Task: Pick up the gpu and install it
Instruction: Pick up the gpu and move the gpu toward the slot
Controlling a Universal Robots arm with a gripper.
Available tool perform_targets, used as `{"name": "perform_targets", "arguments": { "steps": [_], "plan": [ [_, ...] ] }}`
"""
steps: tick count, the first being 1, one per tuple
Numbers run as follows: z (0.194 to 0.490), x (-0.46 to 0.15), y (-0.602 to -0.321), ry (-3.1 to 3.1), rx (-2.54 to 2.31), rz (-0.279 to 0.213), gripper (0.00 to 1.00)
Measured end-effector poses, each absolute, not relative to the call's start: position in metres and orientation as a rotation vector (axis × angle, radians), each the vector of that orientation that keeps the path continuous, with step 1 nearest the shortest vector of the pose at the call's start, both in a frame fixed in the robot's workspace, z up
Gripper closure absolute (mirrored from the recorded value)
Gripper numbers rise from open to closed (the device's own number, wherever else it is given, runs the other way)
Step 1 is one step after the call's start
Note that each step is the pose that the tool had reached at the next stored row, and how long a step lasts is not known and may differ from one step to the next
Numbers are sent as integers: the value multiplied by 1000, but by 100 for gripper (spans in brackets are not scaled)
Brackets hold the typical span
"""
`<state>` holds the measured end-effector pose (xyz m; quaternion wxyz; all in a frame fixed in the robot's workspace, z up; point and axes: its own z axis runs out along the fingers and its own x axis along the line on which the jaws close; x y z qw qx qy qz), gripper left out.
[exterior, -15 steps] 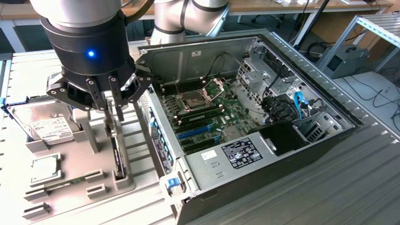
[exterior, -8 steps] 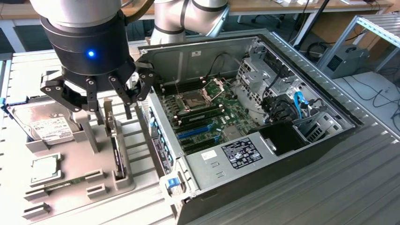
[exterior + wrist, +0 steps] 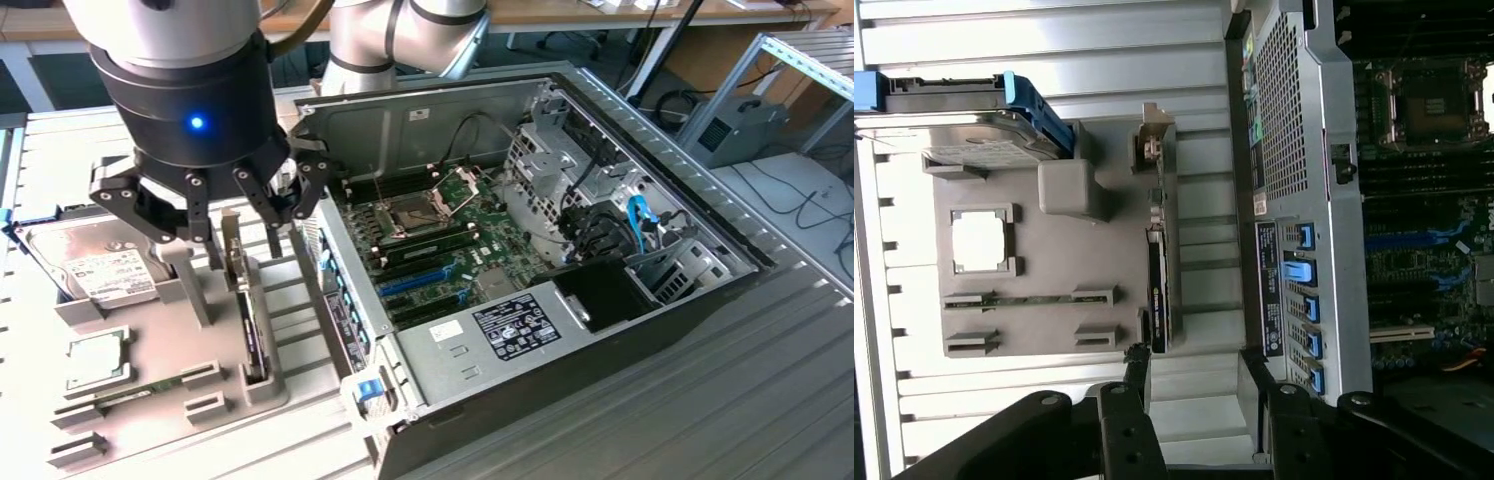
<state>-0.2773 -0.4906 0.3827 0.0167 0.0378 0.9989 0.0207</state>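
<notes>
The gpu (image 3: pixel 246 305) is a thin black card standing on edge in a slot of the grey parts holder (image 3: pixel 160 330), with its silver bracket pointing up. My gripper (image 3: pixel 230 228) hangs just above its upper end, open, with nothing between the fingers. In the wrist view the gpu (image 3: pixel 1158 275) runs edge-on away from the gripper (image 3: pixel 1196 372), and its bracket (image 3: pixel 1153 140) is at the far end. The black fingertips (image 3: pixel 1138 366) stand apart, and the card's near end lies close to one of them. The open computer case (image 3: pixel 441 130) lies to the exterior view's right of the holder.
A silver hard drive (image 3: pixel 100 268) with a white label sits in the holder, left of the gripper in the exterior view. A processor chip (image 3: pixel 94 358) and a green memory stick (image 3: pixel 147 390) lie nearer the front. Blue slots (image 3: pixel 416 282) show on the case's motherboard.
</notes>
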Motion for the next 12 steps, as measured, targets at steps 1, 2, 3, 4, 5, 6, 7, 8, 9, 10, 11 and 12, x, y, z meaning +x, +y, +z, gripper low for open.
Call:
{"name": "perform_targets", "arguments": {
  "steps": [1,2,3,4,5,6,7,8,9,10,11,12],
  "plan": [
    [381,-277,-491,3105,118,64,52],
    [378,-277,-490,3105,117,65,52],
    [377,-277,-490,3105,118,64,52],
    [374,-277,-489,3105,118,64,52],
    [372,-277,-488,3105,117,65,52],
    [370,-277,-486,3105,118,64,52],
    [368,-277,-485,3105,117,65,52],
    [367,-277,-483,3105,117,65,52],
    [365,-277,-482,3105,118,64,52],
    [363,-277,-480,3105,117,64,52],
    [361,-277,-479,3105,118,64,52],
    [360,-277,-478,3105,118,64,52]
  ]
}}
